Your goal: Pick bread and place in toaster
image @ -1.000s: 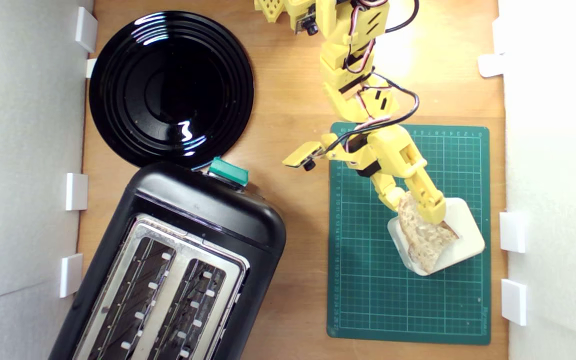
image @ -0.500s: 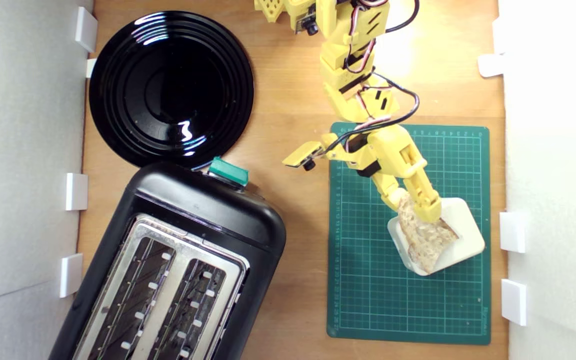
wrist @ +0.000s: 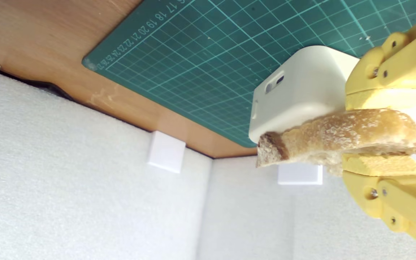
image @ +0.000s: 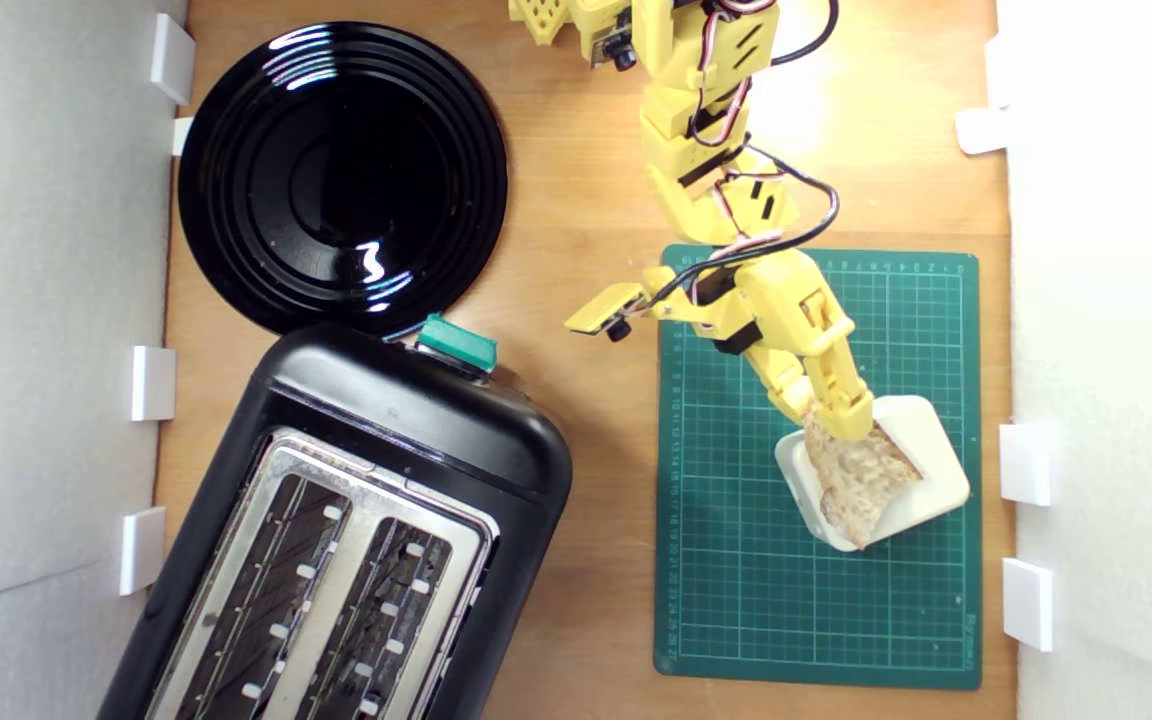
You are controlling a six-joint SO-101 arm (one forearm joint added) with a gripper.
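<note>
— Inspector: State of the gripper (wrist: 381,135)?

— Assistant: Its two yellow jaws are clamped on the bread (wrist: 338,139), one pad on each face, gripping the slice at one end. The crust edge juts out past the jaws.

— Inspector: What lies under it?

— Assistant: A cream block (image: 921,470) directly beneath the jaws, standing on the green mat (image: 736,560). Whether the bread touches the block cannot be told.

— Inspector: And the toaster (image: 356,520)?

— Assistant: Well apart from the jaws, off the mat, toward the exterior view's left, both slots bare. A black plate (image: 341,175) sits just beside it.
</note>
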